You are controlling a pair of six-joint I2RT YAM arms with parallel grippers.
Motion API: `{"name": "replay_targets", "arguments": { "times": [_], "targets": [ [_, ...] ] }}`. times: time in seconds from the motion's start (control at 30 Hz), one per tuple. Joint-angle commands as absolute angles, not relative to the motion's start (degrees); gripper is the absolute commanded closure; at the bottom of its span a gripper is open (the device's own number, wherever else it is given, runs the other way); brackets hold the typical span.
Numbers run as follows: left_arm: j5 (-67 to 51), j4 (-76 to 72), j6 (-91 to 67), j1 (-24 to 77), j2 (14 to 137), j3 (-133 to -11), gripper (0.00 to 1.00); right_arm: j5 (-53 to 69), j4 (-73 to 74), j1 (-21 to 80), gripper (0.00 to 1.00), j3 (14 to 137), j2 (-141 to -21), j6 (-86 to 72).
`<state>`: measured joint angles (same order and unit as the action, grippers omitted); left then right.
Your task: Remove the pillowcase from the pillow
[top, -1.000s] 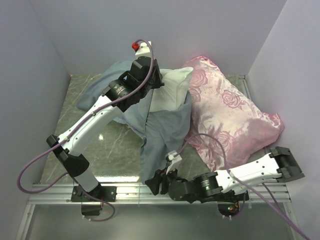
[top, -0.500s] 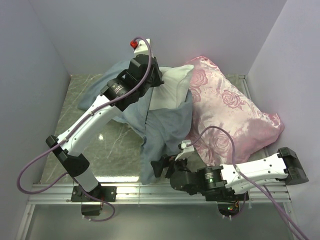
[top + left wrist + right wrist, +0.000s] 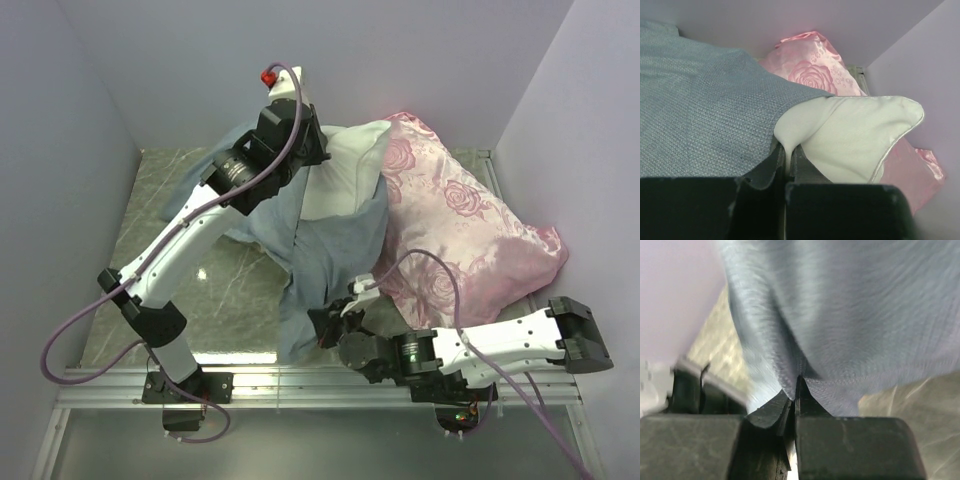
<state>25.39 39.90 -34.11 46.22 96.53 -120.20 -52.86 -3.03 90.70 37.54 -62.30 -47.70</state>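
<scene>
Right gripper [image 3: 794, 390] is clenching a fold of the grey-blue pillowcase [image 3: 840, 315] near the table's [image 3: 230, 290] near edge; left gripper [image 3: 788, 150] is pinching the white pillow's [image 3: 855, 135] corner toward the far edge. Only the wrist views are showing both pinches.

Left claw [image 3: 788, 150] clamped tight at far forward reach; right claw [image 3: 793, 390] clamped tight, low down.

The pillowcase [image 3: 325, 255] hides most of the pillow [image 3: 345, 178] (only one white corner shows) and the cushion's [image 3: 455, 230] near-left edge. The right wrist view's left side is blurred.
</scene>
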Motion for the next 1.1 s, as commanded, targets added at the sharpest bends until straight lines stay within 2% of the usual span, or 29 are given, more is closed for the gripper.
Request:
{"name": "replay_targets", "arguments": {
  "times": [0.0, 0.13, 0.3, 0.47, 0.6, 0.67, 0.9, 1.0, 1.07],
  "targets": [
    [26.45, 30.06, -32.52, 46.41, 97.29, -131.38, 1.0, -52.91, -1.68, 95.18, 0.98, 39.46, -66.7, -50.79],
    [26.28, 29.53, -31.99, 44.39, 98.88, -134.82, 1.0, -51.51, -0.35, 99.92, 0.97, 39.46, -72.58, -58.07],
    [24.26, 27.86, -32.7, 40.87, 97.65, -134.47, 1.0, -47.3, 0.18, 100.81, 0.99, 37.71, -78.66, -63.72],
    [23.91, 26.89, -32.52, 39.03, 94.92, -133.33, 1.0, -38.6, -15.15, 96.51, 0.99, 29.47, -78.58, -63.2],
    [23.64, 26.98, -32.52, 38.06, 94.83, -134.91, 1.0, -30.51, -25.55, 95.45, 1.0, 28.03, -80.5, -55.83],
    [23.38, 27.16, -32.69, 37.45, 95.18, -135.79, 1.0, -32.07, -20.95, 96.85, 1.0, 30.84, -81.99, -55.89],
    [22.94, 26.28, -33.05, 36.74, 93.43, -132.72, 1.0, -31.29, -21.18, 96.68, 1.0, 28.13, -83.58, -60.03],
    [22.07, 25.23, -33.57, 36.74, 91.85, -129.91, 1.0, -31.03, -21.19, 95.89, 0.92, 27.42, -82.71, -60.12],
    [21.1, 24.61, -34.45, 36.65, 90.44, -127.1, 1.0, -33.04, -16.3, 95.97, 0.78, 30.05, -80.35, -58.2]
  ]
}}
